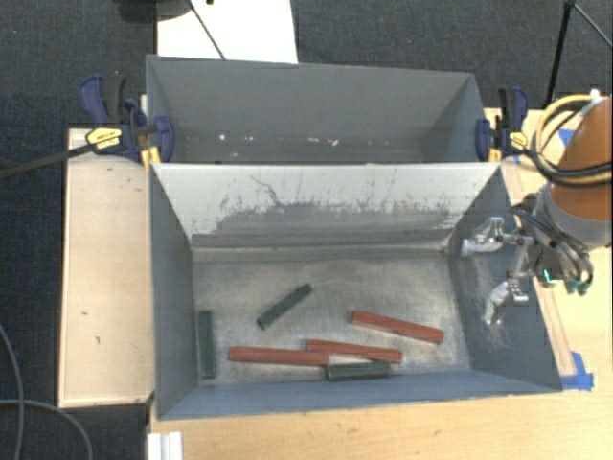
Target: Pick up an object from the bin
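My gripper (486,274) hangs over the bin's right sloped wall, its two metal fingers spread apart with nothing between them. To its left on the bin floor lies a red-brown bar (396,327), slightly tilted. Lower down lie a second red-brown bar (352,351) and a long red-brown bar (278,356), with a short dark green bar (359,372) against them near the front wall. All of these lie apart from the fingers.
A dark green bar (284,306) lies tilted mid-floor on the left. Another dark green bar (206,344) lies along the left wall. The arm with its orange cover stands over the bin's right rim.
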`<state>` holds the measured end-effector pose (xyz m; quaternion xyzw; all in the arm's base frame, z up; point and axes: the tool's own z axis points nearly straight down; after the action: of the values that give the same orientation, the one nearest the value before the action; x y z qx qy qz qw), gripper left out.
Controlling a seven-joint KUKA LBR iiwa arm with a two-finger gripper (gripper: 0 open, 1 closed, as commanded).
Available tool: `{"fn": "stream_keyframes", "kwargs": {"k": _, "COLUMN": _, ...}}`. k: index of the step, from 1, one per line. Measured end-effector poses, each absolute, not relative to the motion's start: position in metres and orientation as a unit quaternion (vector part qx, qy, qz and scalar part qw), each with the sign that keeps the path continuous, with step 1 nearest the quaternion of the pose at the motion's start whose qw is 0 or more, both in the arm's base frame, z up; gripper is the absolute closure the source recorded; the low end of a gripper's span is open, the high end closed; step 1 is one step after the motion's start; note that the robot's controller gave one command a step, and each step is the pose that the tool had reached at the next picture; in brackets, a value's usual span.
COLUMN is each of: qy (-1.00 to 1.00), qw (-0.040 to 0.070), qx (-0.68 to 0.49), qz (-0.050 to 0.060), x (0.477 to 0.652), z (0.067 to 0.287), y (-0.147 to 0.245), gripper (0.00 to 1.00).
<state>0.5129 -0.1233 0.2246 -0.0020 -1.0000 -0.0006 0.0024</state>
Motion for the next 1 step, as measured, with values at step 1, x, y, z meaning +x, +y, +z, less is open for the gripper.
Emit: {"fn": "stream_keyframes", "kwargs": {"k": 1, "qy": -1.0, "qw": -0.002, "qx": 0.0, "qz": 0.0, "x": 0.5146, "z": 0.2285, "y": -0.1228, "gripper": 0.0}}
